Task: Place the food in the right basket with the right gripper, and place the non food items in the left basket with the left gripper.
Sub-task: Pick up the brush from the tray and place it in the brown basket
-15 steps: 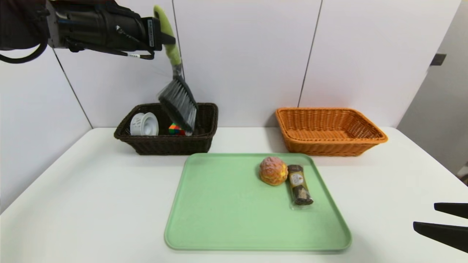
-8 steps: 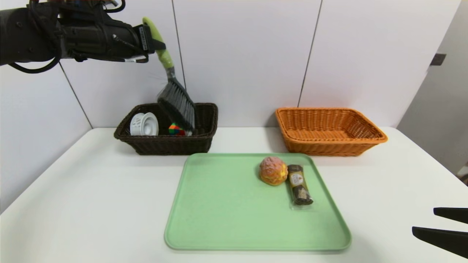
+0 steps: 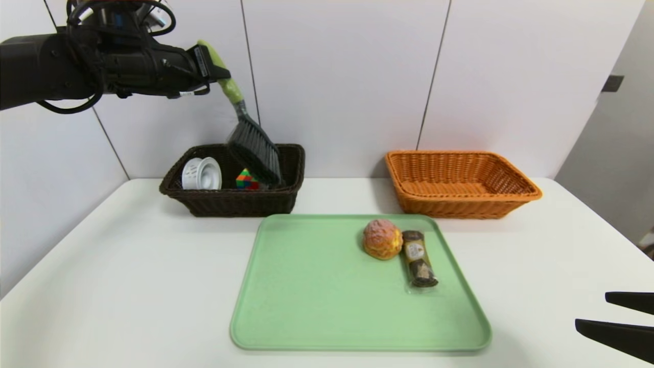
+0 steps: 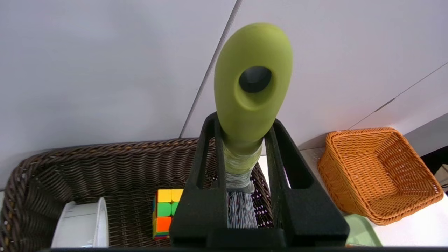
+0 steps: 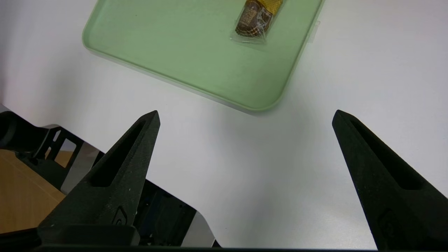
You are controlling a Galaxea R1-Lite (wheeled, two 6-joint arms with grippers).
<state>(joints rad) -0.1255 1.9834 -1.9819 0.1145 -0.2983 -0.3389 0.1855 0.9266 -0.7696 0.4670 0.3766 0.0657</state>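
Robot test bench in lab-like room: bare white smooth tabletop (image 3: 127, 286), plain white wall panels with dark seams (image 3: 337, 76), grey door-like panel with dark fitting (image 3: 611, 83) at right. Staged props only: flat pale-green plastic tray (image 3: 306, 306). No household furnishing visible.

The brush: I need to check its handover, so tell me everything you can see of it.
The brush has a smooth yellow-green handle with a hole in its rounded end, a grey neck and dark bristles. The left gripper is shut on the handle, holding the brush tilted, bristles down over the right end of the dark basket, above the cube. Whether the bristles touch anything cannot be told.
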